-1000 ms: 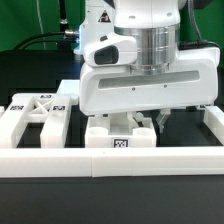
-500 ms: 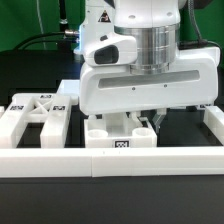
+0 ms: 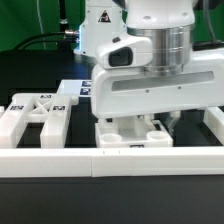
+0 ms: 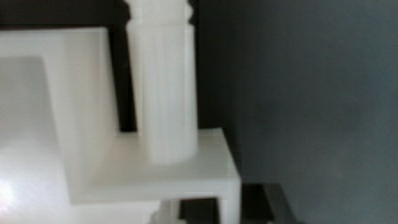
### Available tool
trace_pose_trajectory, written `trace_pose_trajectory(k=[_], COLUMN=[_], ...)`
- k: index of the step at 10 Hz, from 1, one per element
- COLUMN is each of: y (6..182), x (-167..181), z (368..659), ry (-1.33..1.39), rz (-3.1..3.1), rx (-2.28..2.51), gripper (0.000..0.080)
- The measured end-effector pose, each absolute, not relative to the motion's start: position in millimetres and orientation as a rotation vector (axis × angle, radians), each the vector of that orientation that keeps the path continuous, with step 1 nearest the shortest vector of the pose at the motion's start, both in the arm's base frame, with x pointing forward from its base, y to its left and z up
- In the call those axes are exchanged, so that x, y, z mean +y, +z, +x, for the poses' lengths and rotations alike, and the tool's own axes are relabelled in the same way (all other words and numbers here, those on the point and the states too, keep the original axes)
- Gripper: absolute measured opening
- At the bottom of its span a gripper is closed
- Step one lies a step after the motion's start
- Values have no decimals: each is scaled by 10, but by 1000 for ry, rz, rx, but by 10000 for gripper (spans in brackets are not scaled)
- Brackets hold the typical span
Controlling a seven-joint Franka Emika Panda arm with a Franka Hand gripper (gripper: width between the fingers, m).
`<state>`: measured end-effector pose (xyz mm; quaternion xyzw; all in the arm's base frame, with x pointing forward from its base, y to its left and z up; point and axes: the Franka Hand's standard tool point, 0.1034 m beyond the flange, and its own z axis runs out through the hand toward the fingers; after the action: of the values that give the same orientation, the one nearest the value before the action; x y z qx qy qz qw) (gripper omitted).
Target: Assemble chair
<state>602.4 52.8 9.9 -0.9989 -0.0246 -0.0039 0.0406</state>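
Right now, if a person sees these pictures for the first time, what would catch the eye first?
The big white pincer fills the middle of the exterior view, low over a tagged white block just behind the rail. At that view's left lies a panel with an X brace. The wrist view shows a ribbed white post close up.

The gripper (image 3: 150, 122) hangs low over a tagged chair block (image 3: 115, 136) just behind the border rail (image 3: 50, 160). On the exterior view's left, a cross-braced chair panel (image 3: 35, 108) lies on the black table (image 3: 25, 80).
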Motion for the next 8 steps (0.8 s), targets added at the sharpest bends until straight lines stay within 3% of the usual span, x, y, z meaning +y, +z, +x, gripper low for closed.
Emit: trace_pose_trajectory(k=[8], y=[105], x=[1189], z=[6146], ry=[-1], rz=[-3059], rx=[0], gripper=[32])
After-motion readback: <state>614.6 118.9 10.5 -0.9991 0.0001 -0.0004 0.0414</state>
